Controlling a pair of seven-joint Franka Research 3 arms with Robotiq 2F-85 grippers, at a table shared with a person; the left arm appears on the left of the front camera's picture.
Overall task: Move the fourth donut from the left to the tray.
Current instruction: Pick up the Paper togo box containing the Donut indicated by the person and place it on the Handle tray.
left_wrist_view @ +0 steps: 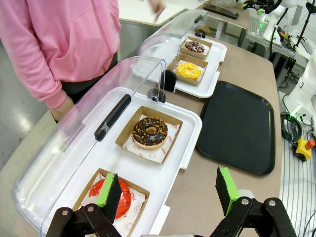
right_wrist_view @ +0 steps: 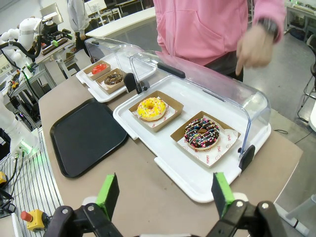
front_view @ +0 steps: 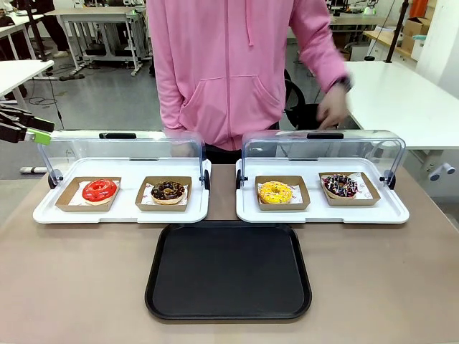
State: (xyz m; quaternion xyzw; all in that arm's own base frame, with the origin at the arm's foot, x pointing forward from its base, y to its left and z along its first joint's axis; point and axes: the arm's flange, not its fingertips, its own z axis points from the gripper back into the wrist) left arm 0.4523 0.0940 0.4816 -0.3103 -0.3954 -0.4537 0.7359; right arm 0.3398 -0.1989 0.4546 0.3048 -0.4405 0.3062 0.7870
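Observation:
The fourth donut (front_view: 341,185), dark chocolate with white drizzle and pink-red sprinkles, sits in its brown holder at the right end of the right white tray; I see the same donut (right_wrist_view: 201,133) in the right wrist view and the donut (left_wrist_view: 194,47) far off in the left wrist view. The black tray (front_view: 228,270) lies bare at the table's near middle, also the tray (right_wrist_view: 85,136) and the tray (left_wrist_view: 238,126). My left gripper (left_wrist_view: 167,191) hovers open above the red donut's tray edge. My right gripper (right_wrist_view: 164,191) hangs open above the table, short of the right white tray.
A red donut (front_view: 100,190) and a crumb-topped chocolate donut (front_view: 168,190) sit in the left white tray (front_view: 43,212); a yellow donut (front_view: 275,192) shares the right white tray (front_view: 396,211). Both clear lids stand raised. A person in pink stands behind, one hand (front_view: 331,107) lowered at the right lid.

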